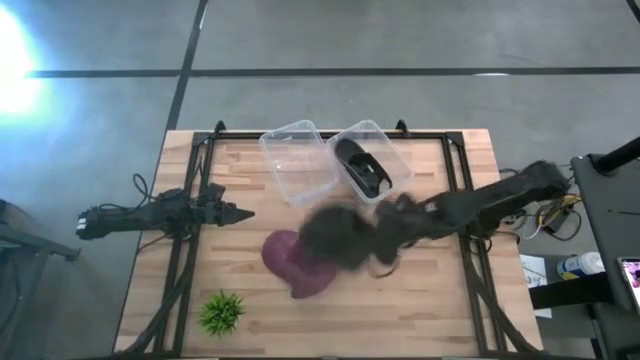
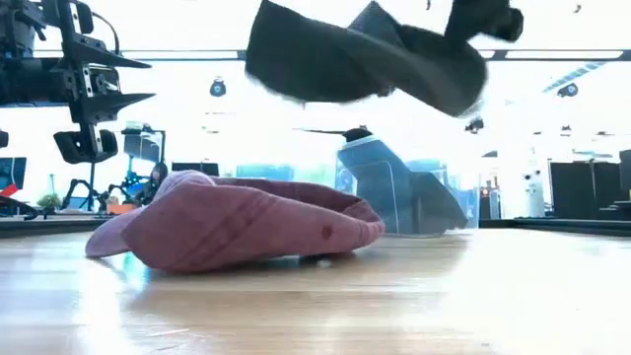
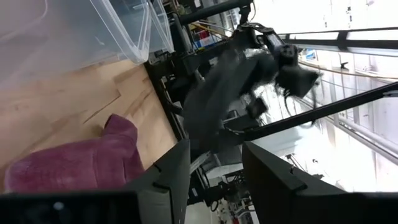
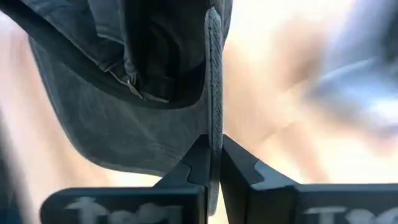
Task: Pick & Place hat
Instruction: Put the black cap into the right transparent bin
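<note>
The dark hat [image 1: 335,238] is a soft grey-black cap, its brim edge pinched thin between the right gripper's [image 4: 213,163] fingers [image 4: 191,163], which are clenched on it. In the right wrist view the crown sags open beside the brim, showing inner seams and a small buckle. It hangs in the air, clear of the surface [image 1: 440,300], over the middle of the table and partly above the pink hat [image 1: 295,262] as seen from overhead. The low view shows it well above the pink hat [image 2: 237,225] with open air between them.

The pink hat is a maroon cap lying flat on the wood, brim toward the left.

Behind both sit two clear bins [image 1: 298,160] near the far edge, side by side; the right one holds a dark object [image 1: 362,166]. A small green plant [image 1: 221,312] stands near the front left corner.

The left gripper [image 1: 240,213] waits at the left side above the surface, its fingers [image 3: 169,180] parted and holding nothing. The front right part of the surface is bare wood.
</note>
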Motion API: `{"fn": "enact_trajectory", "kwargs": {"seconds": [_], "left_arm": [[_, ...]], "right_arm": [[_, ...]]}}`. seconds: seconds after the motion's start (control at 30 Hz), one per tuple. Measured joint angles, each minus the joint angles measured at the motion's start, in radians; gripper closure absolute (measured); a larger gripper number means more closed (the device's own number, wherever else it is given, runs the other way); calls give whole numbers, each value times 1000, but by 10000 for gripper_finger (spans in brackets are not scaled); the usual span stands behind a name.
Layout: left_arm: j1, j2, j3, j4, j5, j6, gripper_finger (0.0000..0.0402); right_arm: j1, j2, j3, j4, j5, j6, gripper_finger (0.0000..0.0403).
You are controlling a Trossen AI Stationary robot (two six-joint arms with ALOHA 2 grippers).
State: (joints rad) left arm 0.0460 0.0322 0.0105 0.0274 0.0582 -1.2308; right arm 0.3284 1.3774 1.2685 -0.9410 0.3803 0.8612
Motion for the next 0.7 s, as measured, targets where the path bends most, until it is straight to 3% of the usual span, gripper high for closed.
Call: {"fn": "enact_trajectory", "kwargs": {"seconds": [0.13,0.23,0.3,0.53,0.7], "left_arm": [[0,0,0,-1,-29,3,262],[0,0,0,-1,-77,3,262],[0,0,0,1,-102,4,262],[0,0,0,4,-121,-21,262],[0,0,0,4,-122,-38,262]], "right_arm": [[25,-158,1,-23,544,86,388],[-36,-201,-6,-35,755,44,389],[-129,-200,-12,-50,749,1,389],[-482,-79,-39,-141,527,-28,389],[-588,46,-40,-156,311,-77,389]]}}
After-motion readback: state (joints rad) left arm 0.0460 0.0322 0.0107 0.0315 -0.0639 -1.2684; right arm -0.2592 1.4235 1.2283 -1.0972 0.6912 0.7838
